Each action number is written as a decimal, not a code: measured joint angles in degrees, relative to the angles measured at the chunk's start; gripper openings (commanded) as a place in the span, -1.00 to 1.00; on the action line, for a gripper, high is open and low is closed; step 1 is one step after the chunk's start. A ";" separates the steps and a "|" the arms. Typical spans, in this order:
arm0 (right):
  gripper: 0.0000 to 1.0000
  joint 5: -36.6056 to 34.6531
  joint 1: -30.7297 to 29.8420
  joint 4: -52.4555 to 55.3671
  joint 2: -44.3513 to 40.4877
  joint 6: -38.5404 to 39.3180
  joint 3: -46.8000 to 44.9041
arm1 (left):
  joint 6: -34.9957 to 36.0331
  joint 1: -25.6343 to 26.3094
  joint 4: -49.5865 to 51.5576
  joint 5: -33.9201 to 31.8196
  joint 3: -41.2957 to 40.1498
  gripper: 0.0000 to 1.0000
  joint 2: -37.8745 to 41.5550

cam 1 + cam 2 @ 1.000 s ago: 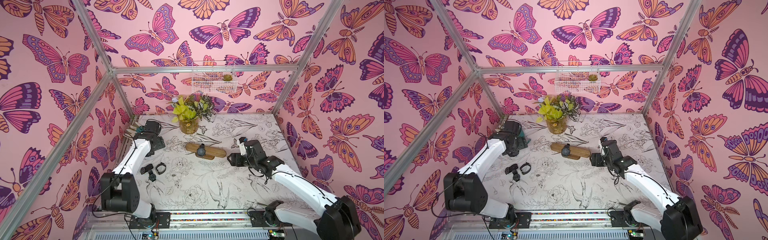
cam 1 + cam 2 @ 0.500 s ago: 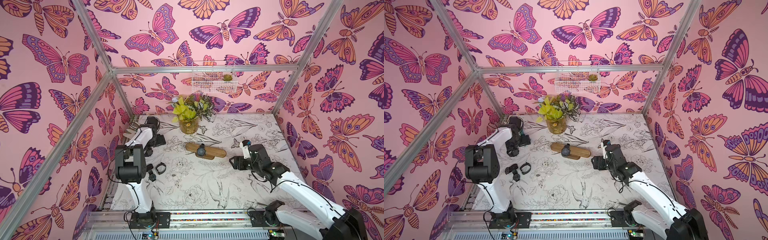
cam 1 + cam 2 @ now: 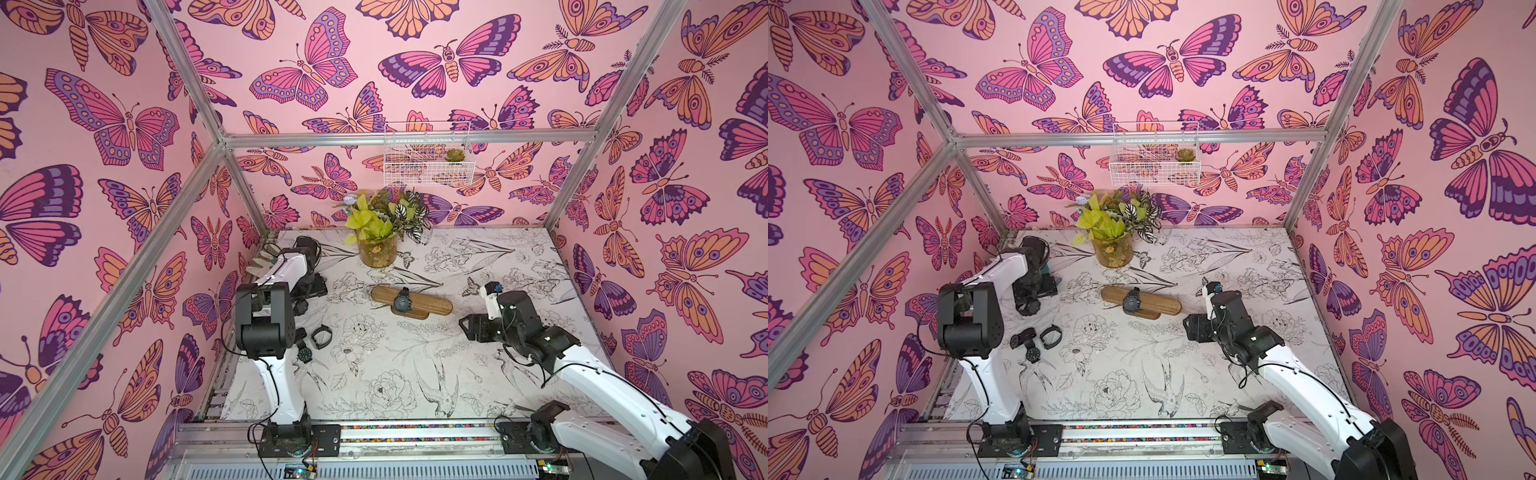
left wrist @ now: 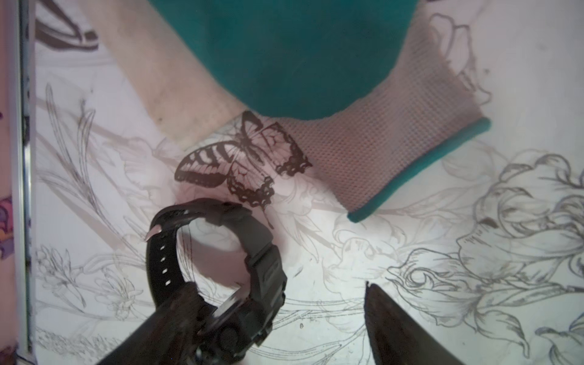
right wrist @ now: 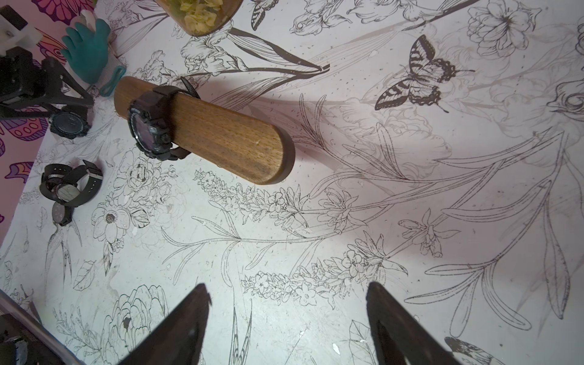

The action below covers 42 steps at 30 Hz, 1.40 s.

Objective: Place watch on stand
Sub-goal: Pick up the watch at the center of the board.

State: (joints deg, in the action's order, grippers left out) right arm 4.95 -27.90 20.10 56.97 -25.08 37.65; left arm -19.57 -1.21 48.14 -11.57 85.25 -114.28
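Change: left arm [image 3: 286,270] folded back, left pincer [image 4: 278,284] lowered onto watch [image 4: 252,234] beside glove [image 4: 284,57] | left pincer: narrowing, jaws apart, one finger [image 4: 158,331] at the watch, nothing clamped | right pincer [image 5: 287,286]: wide, empty, near stand [image 5: 221,132] | meaning: pickup judged begun; stand already carries another watch [image 5: 148,126].

Bright, even light fills both top views. The stand [image 5: 221,136] casts a soft shadow in the right wrist view; the glove [image 4: 284,53] is blurred in the left.

Stand [image 3: 430,304] brown w/ wood grain; watches [image 3: 402,300] blk. Glove [image 4: 284,57] teal & beige. Tabletop [image 3: 395,374] white w/ blk floral line-art, walls [image 3: 104,187] pink w/ butterflies.
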 measured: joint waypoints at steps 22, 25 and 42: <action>0.60 0.22 0.00 -0.76 0.15 0.02 0.00 | -2.40 1.55 4.94 0.46 0.35 -0.14 -1.57; 0.60 0.22 0.00 -0.81 0.17 0.00 0.00 | -2.38 1.97 4.98 1.14 0.35 -0.25 -2.29; 0.58 0.66 0.00 -0.79 0.24 -0.42 0.00 | -2.40 6.69 0.68 5.88 -2.03 -0.79 0.28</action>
State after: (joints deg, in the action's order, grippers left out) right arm 5.61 -27.90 19.31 57.21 -25.50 37.65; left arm -21.98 5.48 48.82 -5.69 83.22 -113.99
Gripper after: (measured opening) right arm 0.793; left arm 0.200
